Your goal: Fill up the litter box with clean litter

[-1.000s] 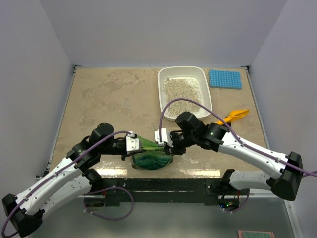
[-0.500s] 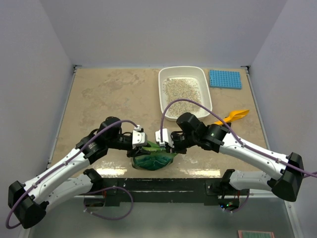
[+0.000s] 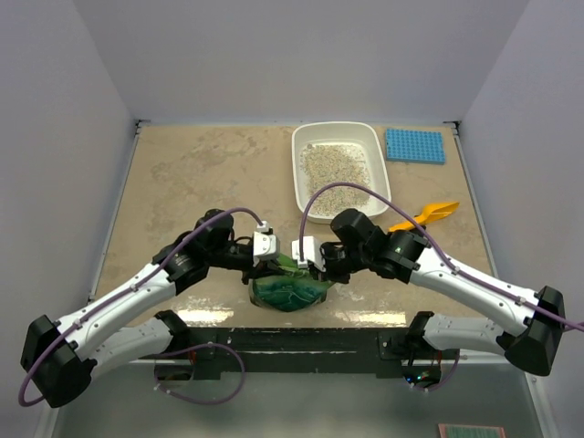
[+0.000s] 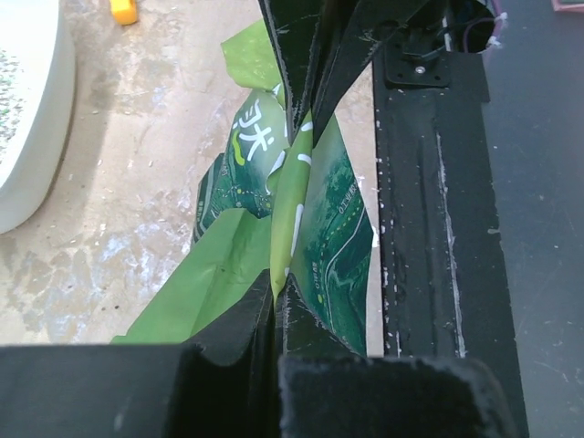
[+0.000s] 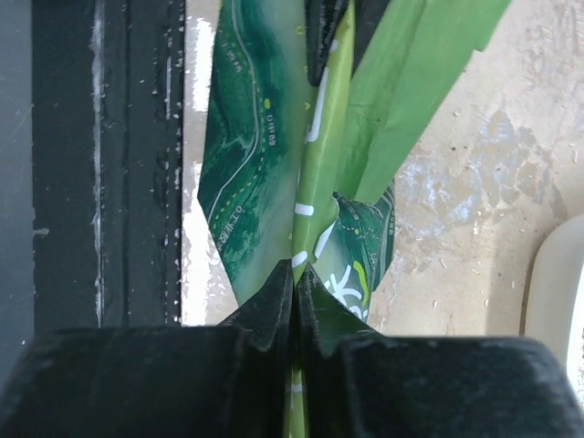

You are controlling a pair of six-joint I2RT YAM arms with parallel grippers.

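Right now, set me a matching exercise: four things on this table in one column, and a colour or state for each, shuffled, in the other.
1. litter box
2. mat
3. scoop
4. bag

a. orange-yellow
b. pinched by left hand and right hand
c. holds clean litter
d. blue

Pairs: 1-c; 2-d; 3-a; 4-b

Bright, even overhead light, soft shadows on the table, wrist views sharp on the green bag, near fingers dark.
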